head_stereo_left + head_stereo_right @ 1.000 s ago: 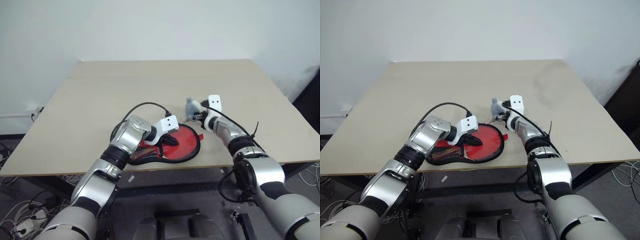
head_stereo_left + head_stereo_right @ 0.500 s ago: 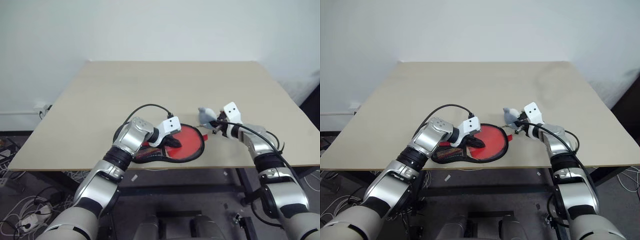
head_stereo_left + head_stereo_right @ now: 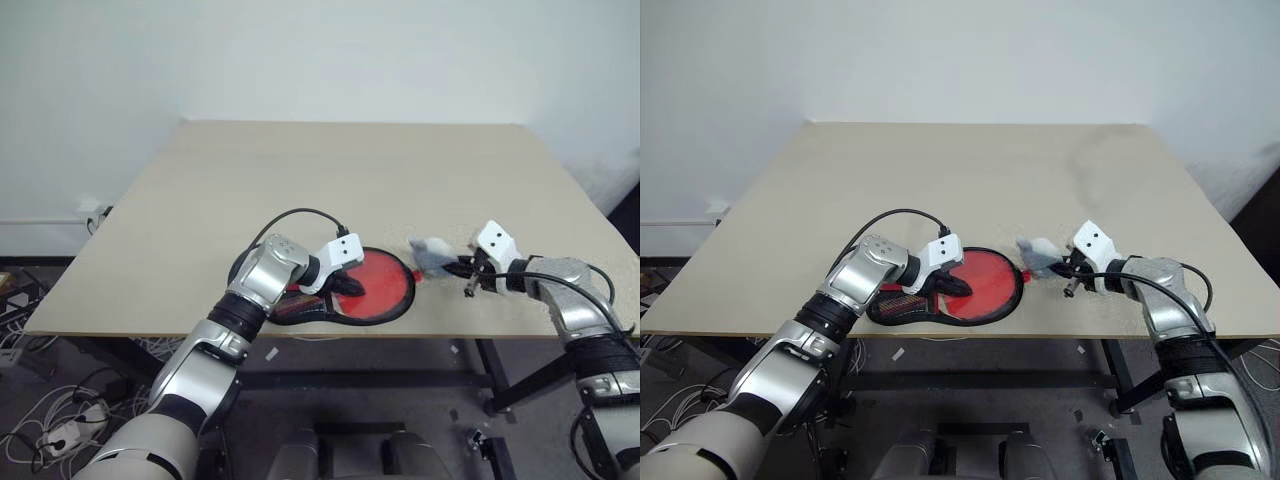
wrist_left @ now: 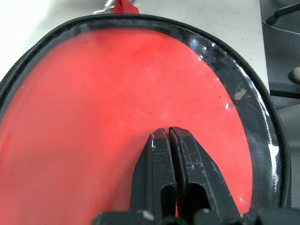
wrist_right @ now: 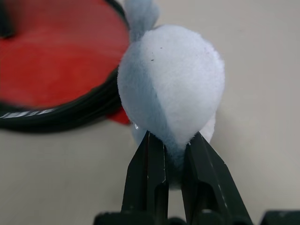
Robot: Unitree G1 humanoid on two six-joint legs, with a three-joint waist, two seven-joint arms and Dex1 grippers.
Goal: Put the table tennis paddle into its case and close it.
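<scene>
1. Flat paddle-shaped soft case (image 3: 365, 292) of black fabric, with a black zip rim and a clear window face showing red: lies on the beige tabletop (image 3: 300, 190) near its front edge, directly under the left gripper.
2. Table tennis paddle: apparently inside the case, the red behind the window being its rubber; whether the zip is fully run cannot be told.
3. Left gripper (image 4: 168, 133): fingers pressed together, tips resting on the window face, pinning the case.
4. Right gripper (image 5: 172, 140): pinching a small pale blue-grey and white plush toy, held just beyond the case rim, near a red tab (image 4: 125, 6).
5. Handling, judged: light, limp fabric over a stiff core; glossy window looks slippery. Best hold: zip rim or tab.
</scene>
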